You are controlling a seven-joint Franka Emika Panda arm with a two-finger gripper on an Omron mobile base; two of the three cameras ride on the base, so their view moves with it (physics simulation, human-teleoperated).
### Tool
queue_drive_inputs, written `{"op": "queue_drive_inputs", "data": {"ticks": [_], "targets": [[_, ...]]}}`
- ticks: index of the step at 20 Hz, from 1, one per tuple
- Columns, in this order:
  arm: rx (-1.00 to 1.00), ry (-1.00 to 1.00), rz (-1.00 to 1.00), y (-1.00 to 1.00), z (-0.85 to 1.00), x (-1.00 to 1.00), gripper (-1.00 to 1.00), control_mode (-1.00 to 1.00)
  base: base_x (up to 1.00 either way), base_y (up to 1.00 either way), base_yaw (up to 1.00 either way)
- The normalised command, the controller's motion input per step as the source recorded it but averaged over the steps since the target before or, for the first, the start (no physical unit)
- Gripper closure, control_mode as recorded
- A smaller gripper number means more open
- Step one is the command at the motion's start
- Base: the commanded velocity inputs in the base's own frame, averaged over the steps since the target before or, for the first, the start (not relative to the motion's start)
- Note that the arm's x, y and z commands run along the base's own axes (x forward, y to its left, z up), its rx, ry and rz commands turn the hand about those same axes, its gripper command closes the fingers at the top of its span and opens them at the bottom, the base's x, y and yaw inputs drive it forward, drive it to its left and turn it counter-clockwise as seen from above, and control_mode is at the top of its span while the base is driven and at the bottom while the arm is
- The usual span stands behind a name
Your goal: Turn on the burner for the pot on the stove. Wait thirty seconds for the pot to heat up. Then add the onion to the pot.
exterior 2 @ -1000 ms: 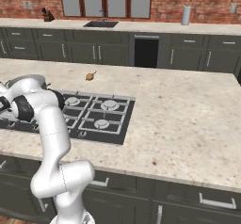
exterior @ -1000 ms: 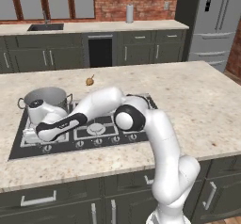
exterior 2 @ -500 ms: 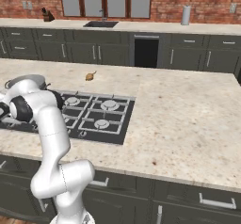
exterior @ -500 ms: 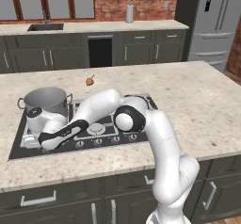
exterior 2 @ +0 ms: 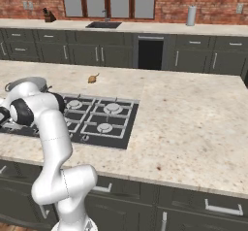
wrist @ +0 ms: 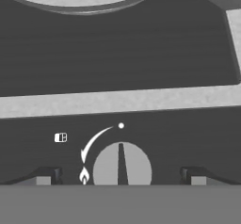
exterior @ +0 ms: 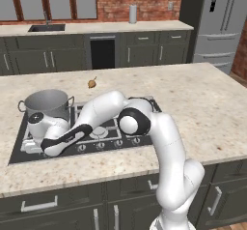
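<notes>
The first step is in hand, the lighting of the burner under the pot (exterior: 46, 104); the pincer (wrist: 121, 177) is held wide open and empty over a round silver knob (wrist: 122, 167), one dark fingertip to each side of it and neither seen to touch it; the knob's pointer is aimed near the white dot above it, so the flame is judged not yet lit. The next move calls for the fingers to be closed on the knob and the knob to be turned along the printed arrow toward the flame mark (wrist: 84, 175).

The pot stands on the far left of the stove (exterior 2: 109, 123), on the back burner; the onion (exterior: 91, 83) lies on the desk (exterior: 202, 103) behind the stove, well apart from the pot. The pot's nearness to the wrist is judged the only hindrance; no other obstacle is seen near the knob.
</notes>
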Motion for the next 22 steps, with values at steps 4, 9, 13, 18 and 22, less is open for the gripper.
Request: {"op": "queue_drive_inputs", "data": {"ticks": [4,9,13,18,22], "targets": [[0.0,0.0,0.0,0.0,-0.17,0.0,-1.0,-1.0,0.0,0.0,0.0],[0.0,0.0,0.0,0.0,0.0,0.0,1.0,-1.0,0.0,0.0,0.0],[0.0,0.0,0.0,0.0,0.0,0.0,1.0,-1.0,0.0,0.0,0.0],[0.0,0.0,0.0,0.0,0.0,0.0,1.0,-1.0,0.0,0.0,0.0],[0.0,0.0,0.0,0.0,0.0,0.0,1.0,-1.0,0.0,0.0,0.0]]}}
